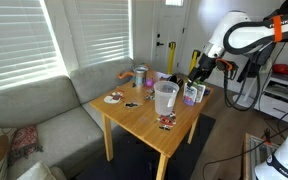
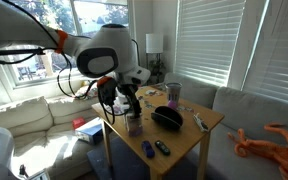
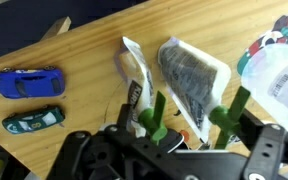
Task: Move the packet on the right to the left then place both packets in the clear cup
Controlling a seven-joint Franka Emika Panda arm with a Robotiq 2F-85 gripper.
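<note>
Two pale purple-and-white packets stand side by side on the wooden table. In the wrist view one packet is on the left and the other packet on the right. In an exterior view they show together, just beside the clear cup. The cup also shows at the right edge of the wrist view. My gripper is open, its green fingertips on either side of the right-hand packet and not closed on it. It hangs just above the packets in both exterior views.
A silvery-blue mug stands at the table's far side. A small dark red-and-white flat item lies near the front edge. A blue toy car and a green toy car lie left of the packets. A black case sits nearby. A sofa adjoins the table.
</note>
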